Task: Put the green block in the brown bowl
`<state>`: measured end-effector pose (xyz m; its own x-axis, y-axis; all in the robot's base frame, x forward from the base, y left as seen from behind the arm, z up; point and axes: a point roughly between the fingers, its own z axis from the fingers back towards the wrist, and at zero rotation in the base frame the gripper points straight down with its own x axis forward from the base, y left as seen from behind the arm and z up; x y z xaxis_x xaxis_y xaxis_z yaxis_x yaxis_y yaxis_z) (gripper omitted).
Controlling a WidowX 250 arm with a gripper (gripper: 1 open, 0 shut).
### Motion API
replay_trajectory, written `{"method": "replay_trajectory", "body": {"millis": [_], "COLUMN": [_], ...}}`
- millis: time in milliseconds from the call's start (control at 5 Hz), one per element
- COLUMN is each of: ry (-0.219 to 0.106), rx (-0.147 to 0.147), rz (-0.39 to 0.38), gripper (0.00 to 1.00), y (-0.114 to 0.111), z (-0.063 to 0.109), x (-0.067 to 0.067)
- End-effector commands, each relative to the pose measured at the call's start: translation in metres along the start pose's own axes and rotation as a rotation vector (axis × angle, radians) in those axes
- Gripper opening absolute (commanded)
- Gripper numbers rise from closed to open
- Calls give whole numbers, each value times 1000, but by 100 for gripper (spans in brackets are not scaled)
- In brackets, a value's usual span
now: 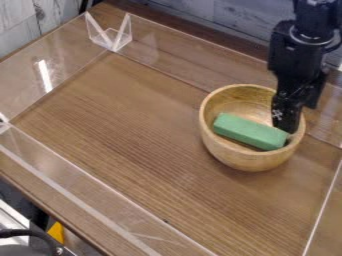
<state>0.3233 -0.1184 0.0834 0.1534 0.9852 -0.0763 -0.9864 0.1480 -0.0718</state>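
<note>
The green block (250, 131) lies flat inside the brown bowl (221, 143), which stands at the right side of the wooden table. Nothing touches the block. My gripper (290, 111) hangs over the bowl's right rim, pointing down, above and to the right of the block. Its black fingers (285, 113) stand open with nothing between them.
Clear acrylic walls (80, 190) fence the wooden tabletop (120, 120) on the left, front and right. A small clear folded stand (110, 32) sits at the back left corner.
</note>
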Motion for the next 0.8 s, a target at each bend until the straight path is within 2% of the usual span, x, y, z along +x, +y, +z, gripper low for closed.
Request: {"method": "replay_trajectory", "body": {"millis": [0,200,400,600], "ry": [7,8,13,2], "rx": [-62,-67,-68,-59], "rz": [10,32,12,2], "gripper": [100,100,100,100], "y": [-7,-5,-1,0], "z": [20,23,27,35], "x": [-2,0,1,3]}}
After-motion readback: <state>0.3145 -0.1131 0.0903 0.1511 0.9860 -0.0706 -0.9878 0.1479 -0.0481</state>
